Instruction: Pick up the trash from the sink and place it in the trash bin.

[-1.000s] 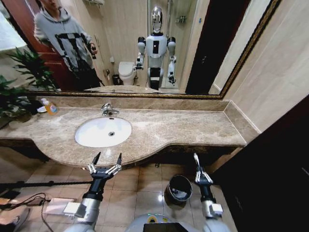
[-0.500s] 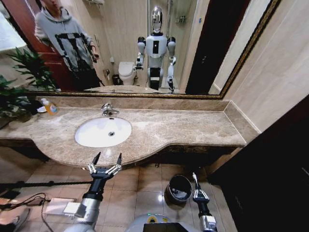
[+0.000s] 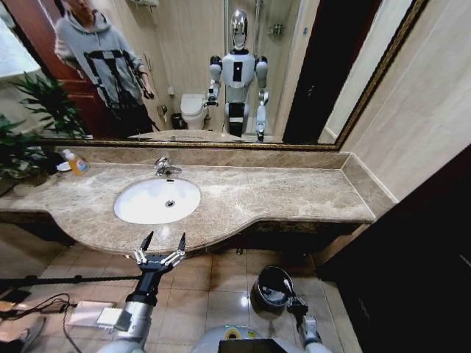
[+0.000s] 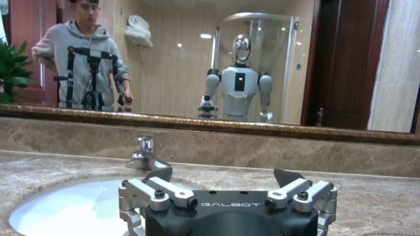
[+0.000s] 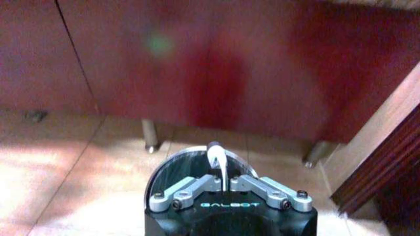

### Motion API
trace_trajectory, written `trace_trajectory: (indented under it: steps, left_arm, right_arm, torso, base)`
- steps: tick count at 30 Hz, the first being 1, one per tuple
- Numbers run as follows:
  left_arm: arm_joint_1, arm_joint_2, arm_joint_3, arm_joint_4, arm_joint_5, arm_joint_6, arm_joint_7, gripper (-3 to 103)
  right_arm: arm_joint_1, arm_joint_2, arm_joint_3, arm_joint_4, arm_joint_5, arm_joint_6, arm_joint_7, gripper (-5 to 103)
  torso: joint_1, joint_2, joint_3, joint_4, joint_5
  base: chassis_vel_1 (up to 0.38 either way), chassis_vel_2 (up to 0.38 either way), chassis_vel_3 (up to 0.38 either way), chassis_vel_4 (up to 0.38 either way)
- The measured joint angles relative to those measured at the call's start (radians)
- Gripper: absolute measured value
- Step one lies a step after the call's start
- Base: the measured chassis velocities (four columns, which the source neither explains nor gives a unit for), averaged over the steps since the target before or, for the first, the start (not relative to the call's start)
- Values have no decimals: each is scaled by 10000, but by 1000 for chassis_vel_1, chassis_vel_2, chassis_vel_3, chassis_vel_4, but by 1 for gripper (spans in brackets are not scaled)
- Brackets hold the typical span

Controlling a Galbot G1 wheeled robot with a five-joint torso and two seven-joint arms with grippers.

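low over the trash bin [image 3: 274, 287] your right gripper [image 3: 288, 287] pinches a white tube [image 5: 216, 158], half hidden; left gripper [image 3: 162, 243] gapes wide near the sink [image 3: 157, 200].

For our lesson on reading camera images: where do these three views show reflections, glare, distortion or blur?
Head view: straight edges bow, the mirror reflects the room, glare spots the floor beside the trash bin. Left wrist view: mirror reflection sharp, the left gripper sharp too. Right wrist view: blurred, reddish.

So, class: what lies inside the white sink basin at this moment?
The sink shows bare white porcelain and its central drain; no trash is visible in it. The left gripper hangs open before the counter edge; in the left wrist view it covers the near part of the basin.
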Motion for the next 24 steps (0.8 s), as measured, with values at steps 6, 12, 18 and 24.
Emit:
trace_trajectory:
  steps: [6, 12, 18, 24]
  left_arm:
    - [0, 0, 0, 0, 0, 0, 0, 100]
    - [0, 0, 1, 0, 0, 0, 0, 100]
    - [0, 0, 1, 0, 0, 0, 0, 100]
    - [0, 0, 1, 0, 0, 0, 0, 100]
  right_arm:
    - [715, 144, -49, -1056, -375, -142, -38, 3]
    - [1778, 458, -121, -2599, -643, -358, -97, 3]
    - [2313, 621, -115, -3421, -961, -329, -256, 3]
    - [3238, 789, -76, -4860, -1226, -44, -326, 3]
  torso:
    - [0, 0, 0, 0, 0]
    - [0, 0, 0, 1, 0]
    - [0, 0, 0, 0, -1]
    - [0, 0, 0, 0, 0]
  base:
    - [0, 0, 0, 0]
    - [0, 0, 0, 0]
    - [0, 0, 0, 0]
    - [0, 0, 0, 0]
